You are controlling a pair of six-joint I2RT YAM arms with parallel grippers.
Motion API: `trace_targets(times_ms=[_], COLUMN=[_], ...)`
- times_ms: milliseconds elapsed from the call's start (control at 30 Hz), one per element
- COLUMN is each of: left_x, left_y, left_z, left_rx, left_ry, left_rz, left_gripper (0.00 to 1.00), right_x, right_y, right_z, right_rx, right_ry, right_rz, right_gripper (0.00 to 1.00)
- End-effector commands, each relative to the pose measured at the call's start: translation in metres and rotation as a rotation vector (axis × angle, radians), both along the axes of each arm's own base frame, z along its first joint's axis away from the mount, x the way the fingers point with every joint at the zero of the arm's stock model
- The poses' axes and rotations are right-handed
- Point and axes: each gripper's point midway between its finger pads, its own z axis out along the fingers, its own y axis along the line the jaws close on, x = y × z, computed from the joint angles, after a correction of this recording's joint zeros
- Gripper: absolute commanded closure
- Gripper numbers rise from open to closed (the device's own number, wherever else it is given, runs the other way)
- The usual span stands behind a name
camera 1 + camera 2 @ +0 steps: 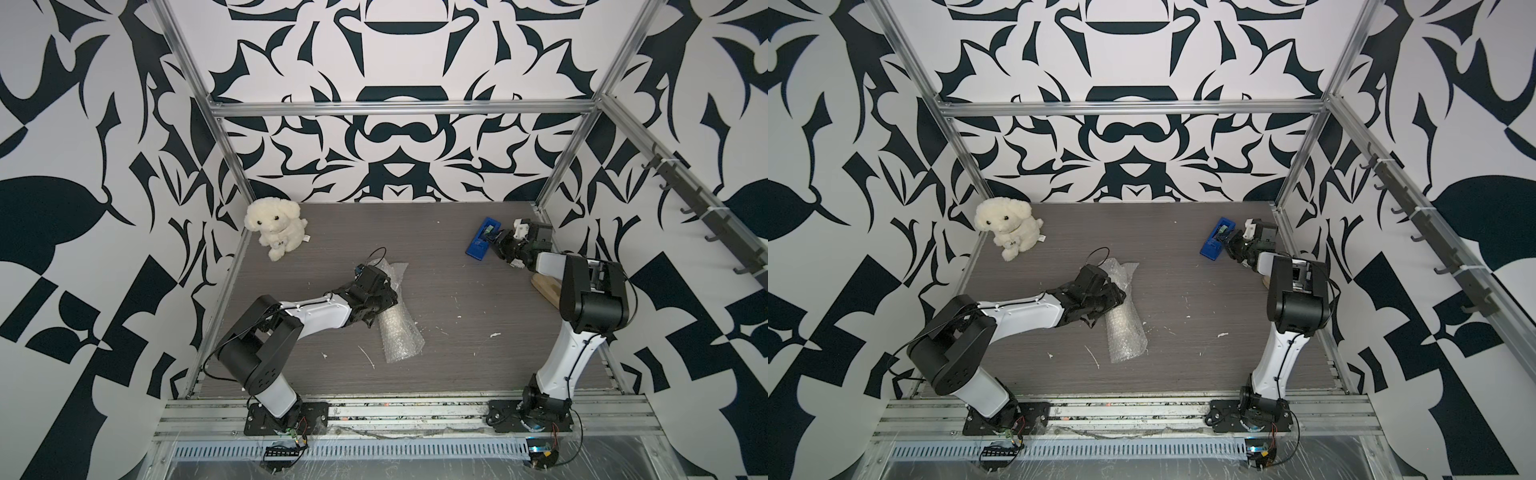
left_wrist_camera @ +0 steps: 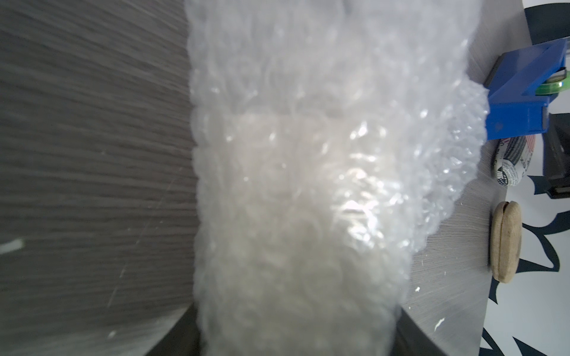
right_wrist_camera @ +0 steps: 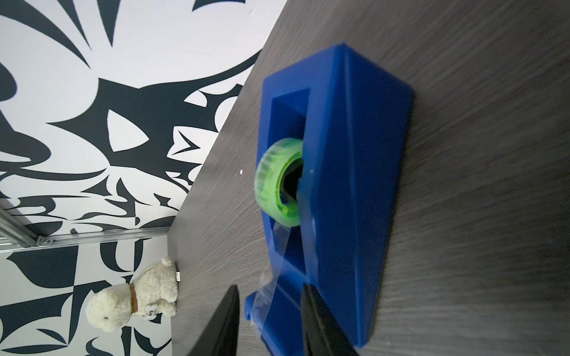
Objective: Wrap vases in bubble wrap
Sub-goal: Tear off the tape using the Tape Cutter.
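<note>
Left wrist view: left gripper (image 2: 293,317) part-spread, jaws pressed on both sides of clear crinkly bubble wrap (image 2: 308,77) roll lying on dark wood-grain surface (image 2: 92,154); cream-white vase (image 2: 277,200) inside roll, just ahead of jaws. Right gripper (image 3: 270,308) jaws apart, either side of clear tape strip (image 3: 277,262) at near end of blue plastic tape dispenser (image 3: 354,154)

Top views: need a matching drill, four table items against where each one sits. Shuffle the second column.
Items
1. plush dog
2. tape dispenser
3. bubble wrap
4. wooden piece

Places
A. mid-table, held by the left gripper
B. right edge, partly hidden by the right arm
C. far left corner
D. far right, at the tips of the right gripper

Pairs: 1-C, 2-D, 3-A, 4-B
</note>
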Motion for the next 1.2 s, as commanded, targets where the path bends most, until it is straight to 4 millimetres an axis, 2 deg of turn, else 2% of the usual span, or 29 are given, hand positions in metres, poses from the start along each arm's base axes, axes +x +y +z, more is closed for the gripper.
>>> trace_targets(times_ms=[0,333,900,1167], left_x=[0.005,0.006,0.007,0.007], left_y=[-0.009,-0.011,-0.011,-0.009], left_z=[0.016,0.015,0.016,0.018], left_rx=[-0.042,-0.043,-0.034,-0.026], left_ry=[-0.040,-0.035,-0.042,-0.048], left_rz=[-0.014,-0.017,-0.021,-0.022], left_gripper=[0.73,0.73,0.73,0.74], right_x=[0.015,0.022,0.017,0.017], right_y=[0.002,0.006,0.015,0.022], right_z=[0.026,0.023,0.004,0.004], right_rx=[0.014,0.051,0.016,0.013], right_ry=[-0.088,-0.109,-0.026,-0.018], right_rz=[0.011,0.028,0.080,0.113], right_gripper=[0.66,0.71,0.73,0.73])
